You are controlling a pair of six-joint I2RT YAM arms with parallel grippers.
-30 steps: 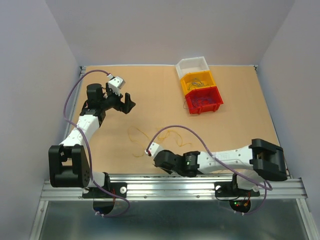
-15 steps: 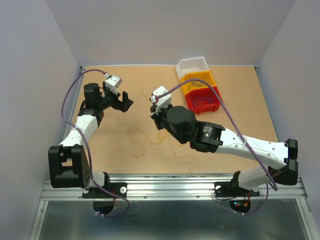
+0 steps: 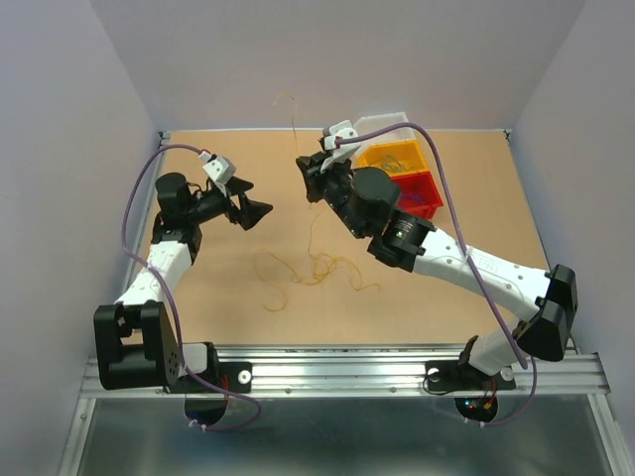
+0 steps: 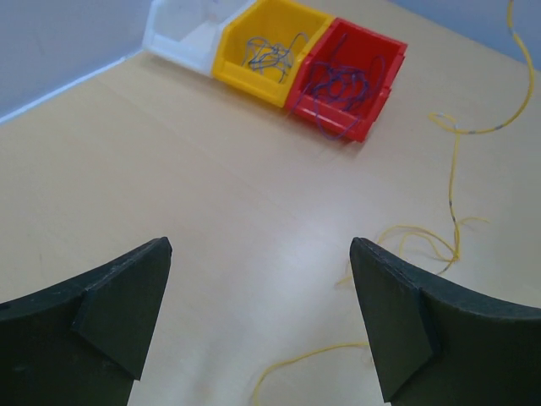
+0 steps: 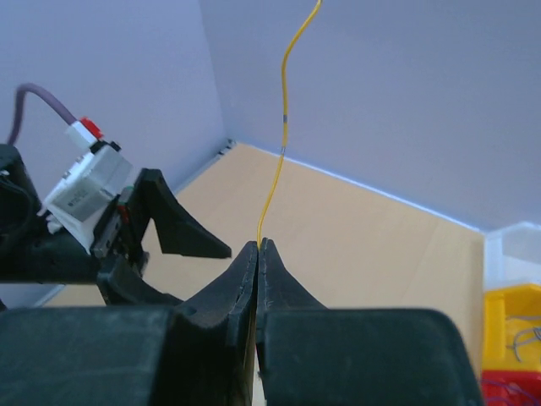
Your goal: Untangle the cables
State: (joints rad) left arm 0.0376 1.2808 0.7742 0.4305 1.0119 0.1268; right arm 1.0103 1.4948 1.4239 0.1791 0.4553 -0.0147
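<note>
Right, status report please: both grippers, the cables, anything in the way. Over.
Left gripper open, empty. Right gripper shut on yellow cable, strand trailing down to tangle on table. Nothing in the way seen.

Left end effector spread wide, right end effector pinched closed, right arm stretched forward

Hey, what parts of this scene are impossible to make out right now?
- Top view: the right arm covers much of the red bin.
- Right wrist view: the yellow wire leaves the top edge; the right gripper hides its lower run.
- Top view: the wire pile is too thin to trace crossings.
</note>
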